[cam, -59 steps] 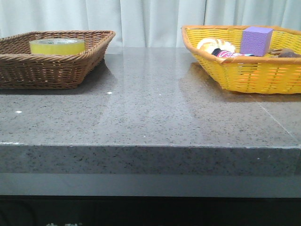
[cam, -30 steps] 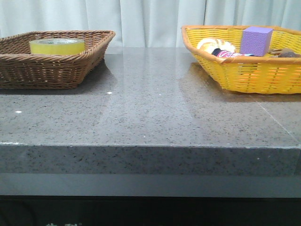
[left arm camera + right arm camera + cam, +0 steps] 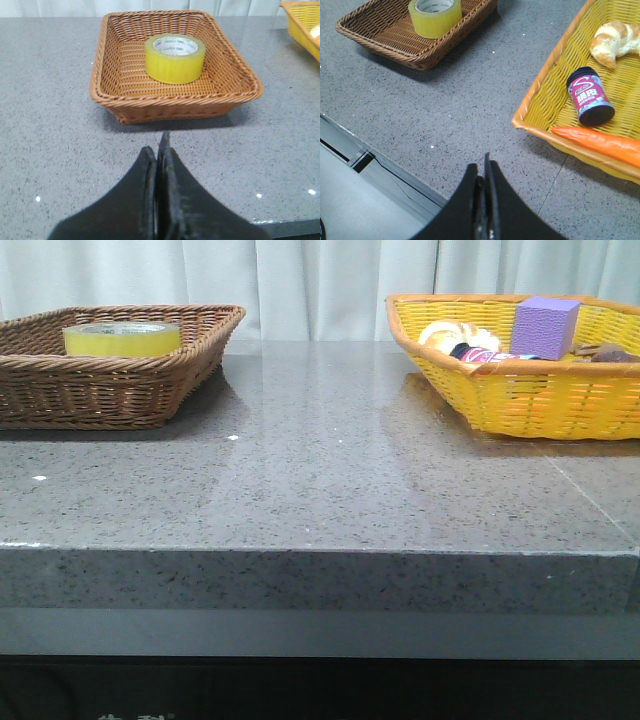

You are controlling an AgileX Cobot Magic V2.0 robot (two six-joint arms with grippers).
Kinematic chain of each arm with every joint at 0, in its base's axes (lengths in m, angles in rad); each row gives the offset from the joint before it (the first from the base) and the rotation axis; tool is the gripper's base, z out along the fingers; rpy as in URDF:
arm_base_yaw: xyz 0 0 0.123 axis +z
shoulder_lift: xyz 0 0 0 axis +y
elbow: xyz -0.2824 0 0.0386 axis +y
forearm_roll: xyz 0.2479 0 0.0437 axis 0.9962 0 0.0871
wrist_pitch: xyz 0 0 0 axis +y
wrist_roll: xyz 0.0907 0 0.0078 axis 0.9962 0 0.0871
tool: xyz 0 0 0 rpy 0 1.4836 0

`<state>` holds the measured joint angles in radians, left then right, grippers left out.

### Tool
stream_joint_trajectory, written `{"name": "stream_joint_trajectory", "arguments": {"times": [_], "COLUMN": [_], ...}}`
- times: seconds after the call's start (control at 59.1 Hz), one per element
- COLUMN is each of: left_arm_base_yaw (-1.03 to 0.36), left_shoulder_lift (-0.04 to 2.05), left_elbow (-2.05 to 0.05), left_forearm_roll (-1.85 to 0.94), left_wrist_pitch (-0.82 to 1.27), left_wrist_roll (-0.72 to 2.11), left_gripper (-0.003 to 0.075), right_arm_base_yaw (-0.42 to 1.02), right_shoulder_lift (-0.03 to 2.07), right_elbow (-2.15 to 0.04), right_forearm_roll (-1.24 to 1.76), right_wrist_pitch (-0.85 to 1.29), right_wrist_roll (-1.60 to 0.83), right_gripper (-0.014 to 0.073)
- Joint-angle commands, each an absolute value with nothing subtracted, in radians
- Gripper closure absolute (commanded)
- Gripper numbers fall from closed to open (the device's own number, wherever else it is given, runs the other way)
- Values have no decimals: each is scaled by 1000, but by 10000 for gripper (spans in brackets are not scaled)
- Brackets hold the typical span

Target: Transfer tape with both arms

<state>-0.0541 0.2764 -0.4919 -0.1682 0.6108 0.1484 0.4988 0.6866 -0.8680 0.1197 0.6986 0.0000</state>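
The tape lies flat, core opening upward, inside the brown wicker basket at the far left of the grey speckled tabletop; in the left wrist view the roll sits toward the far side of that basket, its white core with green print showing. Compared with the front views from a second and half a second ago, nothing has shifted: the roll, both baskets and their contents stand in the same places, and no arm enters the front view at any of the three moments. The left tool hangs over bare tabletop in front of the brown basket, its two black fingers pressed together with nothing between them. The right tool is likewise pressed together and empty, over the tabletop near its front edge, between the two baskets and well apart from the tape. On the right stands the yellow basket, holding a purple cube; the right wrist view shows a croissant, a small dark jar with a pink label lying on its side, and an orange carrot resting along the basket's near rim. White curtains hang behind the tabletop.
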Motion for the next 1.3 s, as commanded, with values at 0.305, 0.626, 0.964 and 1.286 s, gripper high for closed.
{"name": "stream_joint_trajectory", "arguments": {"times": [0.305,0.626,0.964,1.286], "left_arm_base_yaw": [-49,-49,-49,-49], "left_shoulder_lift": [116,11,-28,-28], "left_elbow": [-247,-21,48,48], "left_forearm_roll": [-34,-34,-45,0], "left_wrist_pitch": [329,42,-80,-57], "left_wrist_roll": [-102,-102,-104,-89], "left_gripper": [740,740,740,740], "right_arm_base_yaw": [494,494,494,494], "right_shoulder_lift": [691,691,691,691], "right_elbow": [-891,-891,-891,-891], "right_forearm_roll": [113,113,113,113], "right_wrist_pitch": [630,630,634,636], "right_wrist_roll": [-8,-8,-8,-8], "right_gripper": [662,662,662,662]}}
